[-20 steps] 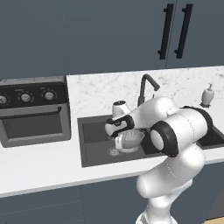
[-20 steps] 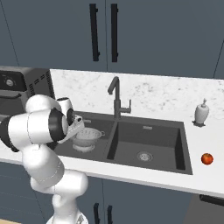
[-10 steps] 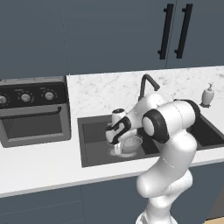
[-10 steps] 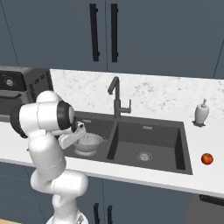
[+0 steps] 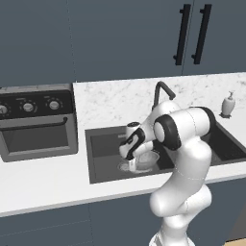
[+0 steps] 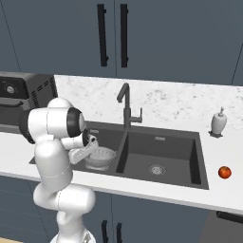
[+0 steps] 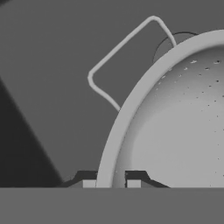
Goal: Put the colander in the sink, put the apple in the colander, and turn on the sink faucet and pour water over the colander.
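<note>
Closest to us, the gripper [image 7: 111, 183] pinches the rim of the colander [image 7: 175, 127], one finger [image 7: 89, 183] outside the wall and the other inside the bowl. We count one colander, and one of its two thin wire handles loops out past the rim in the hand view. In the right base view the colander [image 6: 99, 157] sits low in the left basin of the sink [image 6: 178, 137], with the gripper [image 6: 89, 144] at its near-left edge; in the left base view the gripper [image 5: 132, 166] hangs over the same bowl [image 5: 146, 160] inside the sink [image 5: 103, 144].

We count two basins (each dark grey, the right one showing a round steel drain) and one sink faucet [image 6: 125, 105], which stands upright on the divider behind them.

One apple [image 6: 225, 172] lies on the white countertop [image 6: 223, 190] to the right of the sink, well apart from the colander. One soap dispenser [image 6: 218, 123] stands farther back on that side, near the marbled backsplash [image 6: 180, 102].

At the far left sits one dark oven [image 5: 36, 122] with three knobs on its front. Behind everything we see dark blue-grey cabinets [image 6: 166, 38], with two black vertical handles [image 6: 113, 35] side by side.
</note>
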Available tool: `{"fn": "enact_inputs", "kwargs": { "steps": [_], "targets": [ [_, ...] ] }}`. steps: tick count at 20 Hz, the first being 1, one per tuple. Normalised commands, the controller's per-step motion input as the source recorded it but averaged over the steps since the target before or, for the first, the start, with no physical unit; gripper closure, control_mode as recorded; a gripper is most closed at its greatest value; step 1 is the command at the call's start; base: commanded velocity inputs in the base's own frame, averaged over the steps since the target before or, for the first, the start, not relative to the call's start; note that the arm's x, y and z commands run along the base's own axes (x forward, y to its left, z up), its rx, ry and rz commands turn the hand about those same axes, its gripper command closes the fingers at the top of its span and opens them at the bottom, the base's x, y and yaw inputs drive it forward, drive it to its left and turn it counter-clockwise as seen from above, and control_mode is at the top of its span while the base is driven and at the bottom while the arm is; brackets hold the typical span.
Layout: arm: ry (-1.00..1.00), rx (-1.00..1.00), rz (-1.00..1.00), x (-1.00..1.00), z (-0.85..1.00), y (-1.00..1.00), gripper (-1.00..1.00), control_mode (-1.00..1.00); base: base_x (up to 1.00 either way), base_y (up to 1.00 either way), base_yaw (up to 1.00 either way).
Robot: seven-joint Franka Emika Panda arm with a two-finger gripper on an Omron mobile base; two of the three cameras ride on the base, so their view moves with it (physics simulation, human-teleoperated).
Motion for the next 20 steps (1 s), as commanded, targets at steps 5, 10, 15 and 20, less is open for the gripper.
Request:
{"fn": "enact_inputs", "kwargs": {
  "steps": [5,10,15,20],
  "targets": [
    [-0.01,0.0,-0.06,0.0,-0.13,-0.18,1.0,-1.0,0.0,0.0,0.0],
    [-0.09,0.0,-0.05,0.0,-0.19,-0.16,1.0,-1.0,0.0,0.0,0.0],
    [-0.14,0.0,-0.02,-0.09,0.0,-0.14,1.0,-1.0,0.0,0.0,0.0],
    [-0.04,0.0,-0.04,0.05,0.0,-0.05,1.0,-1.0,0.0,0.0,0.0]
  ]
}}
